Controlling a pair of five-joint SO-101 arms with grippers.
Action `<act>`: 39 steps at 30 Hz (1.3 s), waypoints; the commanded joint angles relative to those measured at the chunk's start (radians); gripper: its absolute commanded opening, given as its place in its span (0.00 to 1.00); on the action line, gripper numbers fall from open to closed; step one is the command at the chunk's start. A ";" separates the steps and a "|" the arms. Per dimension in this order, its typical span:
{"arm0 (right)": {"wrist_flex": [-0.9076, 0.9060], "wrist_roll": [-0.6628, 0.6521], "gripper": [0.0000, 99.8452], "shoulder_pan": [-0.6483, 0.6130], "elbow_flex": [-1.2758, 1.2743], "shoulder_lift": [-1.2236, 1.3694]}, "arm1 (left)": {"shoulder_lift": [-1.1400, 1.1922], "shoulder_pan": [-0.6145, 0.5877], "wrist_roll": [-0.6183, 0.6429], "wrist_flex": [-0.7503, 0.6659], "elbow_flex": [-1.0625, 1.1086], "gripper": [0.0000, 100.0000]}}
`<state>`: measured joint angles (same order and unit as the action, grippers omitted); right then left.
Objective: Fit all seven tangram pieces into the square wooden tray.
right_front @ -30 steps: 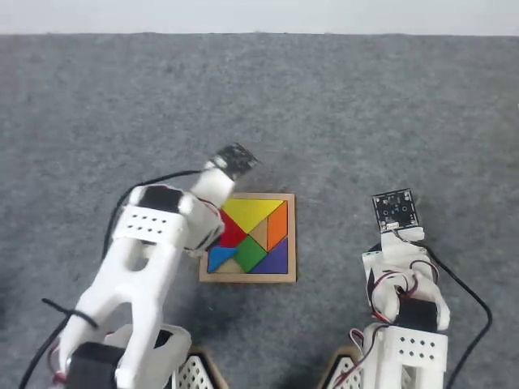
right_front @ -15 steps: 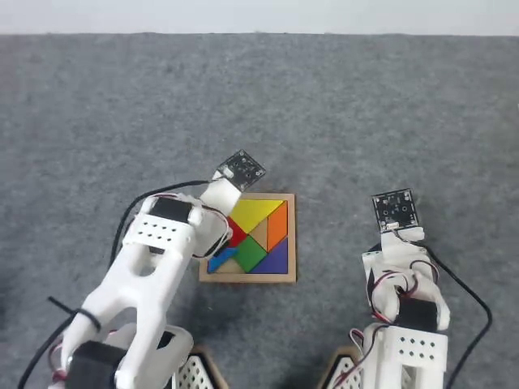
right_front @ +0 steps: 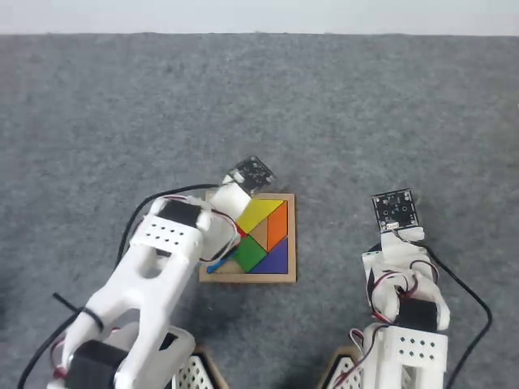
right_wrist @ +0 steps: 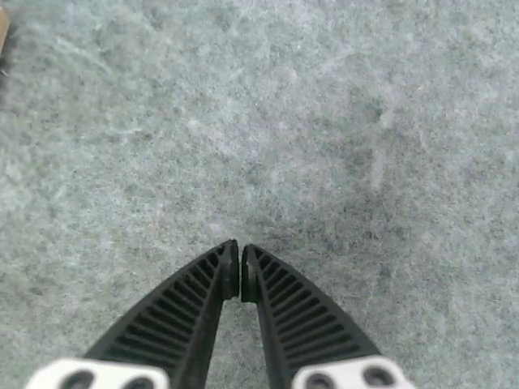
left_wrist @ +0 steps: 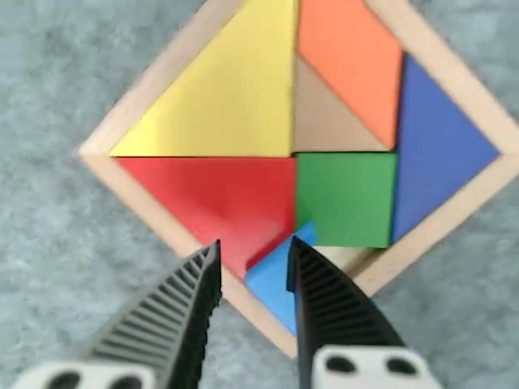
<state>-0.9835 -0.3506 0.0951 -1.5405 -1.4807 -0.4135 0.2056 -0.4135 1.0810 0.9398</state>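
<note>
I am hovering my left gripper [left_wrist: 253, 263], jaws slightly parted, over the blue piece [left_wrist: 274, 285] overlapping the tray's [right_front: 259, 279] 8 o'clock corner. My right gripper [right_wrist: 241, 271], at its 3 o'clock, is resting closed.

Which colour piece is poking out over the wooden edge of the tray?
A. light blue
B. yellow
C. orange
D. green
A: the light blue piece sticks out across the tray's wooden rim, right by the open jaws of the left gripper.
</note>
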 commanded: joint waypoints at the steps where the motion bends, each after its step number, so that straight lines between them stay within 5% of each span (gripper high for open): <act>1: -0.010 -0.011 0.01 0.005 0.008 -0.015 | -0.025 0.052 0.035 -0.017 0.005 0.14; 22: -0.012 -0.011 0.01 0.005 0.008 -0.016 | 0.087 -0.077 0.141 -0.058 -0.094 0.14; 39: -0.010 -0.012 0.01 0.005 0.008 -0.016 | 0.144 0.068 0.115 -0.028 -0.059 0.14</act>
<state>-0.9835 -0.3506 0.0951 -1.5405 -1.4807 -0.2908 0.2240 -0.2908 1.0380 0.8892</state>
